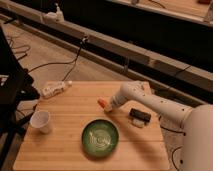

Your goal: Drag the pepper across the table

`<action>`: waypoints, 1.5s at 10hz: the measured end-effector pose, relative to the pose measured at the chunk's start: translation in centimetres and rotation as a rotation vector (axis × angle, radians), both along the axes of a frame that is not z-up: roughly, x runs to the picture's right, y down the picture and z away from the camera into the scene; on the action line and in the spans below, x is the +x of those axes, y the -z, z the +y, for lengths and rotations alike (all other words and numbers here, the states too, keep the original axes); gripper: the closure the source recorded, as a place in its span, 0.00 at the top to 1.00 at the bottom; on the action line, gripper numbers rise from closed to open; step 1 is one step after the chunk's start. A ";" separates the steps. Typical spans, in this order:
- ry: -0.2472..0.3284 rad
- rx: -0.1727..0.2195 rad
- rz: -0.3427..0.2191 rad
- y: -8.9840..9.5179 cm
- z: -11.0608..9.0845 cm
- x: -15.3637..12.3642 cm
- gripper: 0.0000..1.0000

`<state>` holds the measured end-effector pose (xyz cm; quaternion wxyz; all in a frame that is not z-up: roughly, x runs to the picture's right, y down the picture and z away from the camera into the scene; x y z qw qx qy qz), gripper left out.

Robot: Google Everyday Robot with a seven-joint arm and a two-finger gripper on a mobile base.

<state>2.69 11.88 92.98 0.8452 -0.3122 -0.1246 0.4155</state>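
The table (65,125) carries five loose items. The pepper (102,103) lies near the middle of the top, slightly toward the far edge, and shows as a small orange-red piece. The gripper (108,106) sits low over the table directly at the pepper's right end, at the tip of the white arm (150,102) that reaches in from the right side. Contact between gripper and pepper cannot be told, and whether the claw is released or clenched cannot be told either.

Surrounding items:
- A green bowl (100,137) stands on the table nearer the front edge, below the pepper and apart from it. Its inside shows pale swirl markings; no separate contents can be made out.
- A black-and-white block (139,117) lies to the right of the gripper, under the arm and close to the table's right edge.
- A white cup (41,121) stands upright near the left edge, well apart from the pepper. Its contents cannot be told.
- A white bottle (56,89) lies on its side at the far left corner.

The wood to the left of the pepper is bare up to the cup.

Dark cables (55,64) run across the floor beyond the table.
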 end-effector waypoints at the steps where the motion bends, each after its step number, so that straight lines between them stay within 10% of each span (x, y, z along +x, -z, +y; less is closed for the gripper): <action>1: 0.012 0.005 -0.020 -0.4 -0.3 -1.0 0.14; 15: 0.171 0.045 -0.461 -3.3 -3.8 -20.8 0.20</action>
